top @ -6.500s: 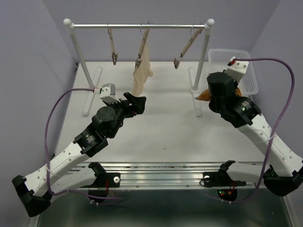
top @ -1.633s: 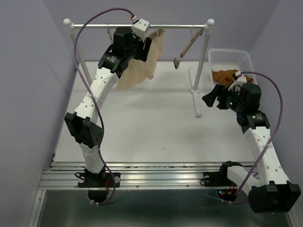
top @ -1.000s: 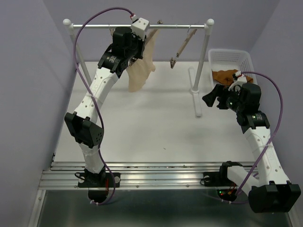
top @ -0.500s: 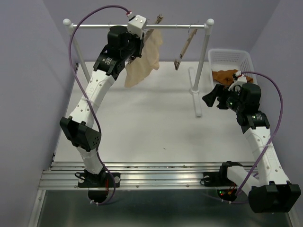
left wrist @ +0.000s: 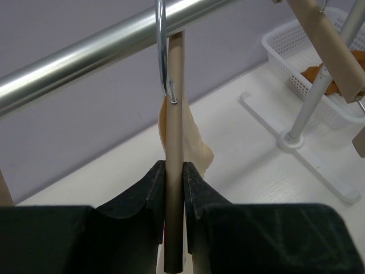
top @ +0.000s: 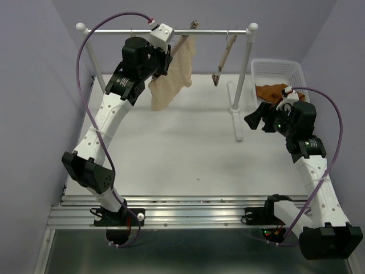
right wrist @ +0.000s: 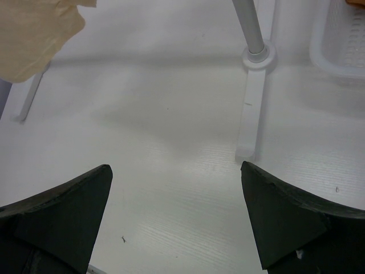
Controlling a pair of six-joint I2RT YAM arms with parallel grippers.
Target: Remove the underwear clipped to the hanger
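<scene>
The left gripper [left wrist: 174, 168] pinches the wooden hanger [left wrist: 175, 85] below its hook [left wrist: 162, 51]; the beige briefs [top: 174, 71] dangle from it, light and limp, probably best pulled close to where they are clipped. The rust-orange briefs [top: 272, 90] lie in the basket [top: 285, 64]; the right gripper [right wrist: 175, 171] gapes empty

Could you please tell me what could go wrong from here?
The left gripper grips the wooden hanger bar, not the beige underwear, so pulling may drag the hook along the rail instead of unclipping. The right gripper stands open by the basket, so freed cloth might drop onto the table.
</scene>
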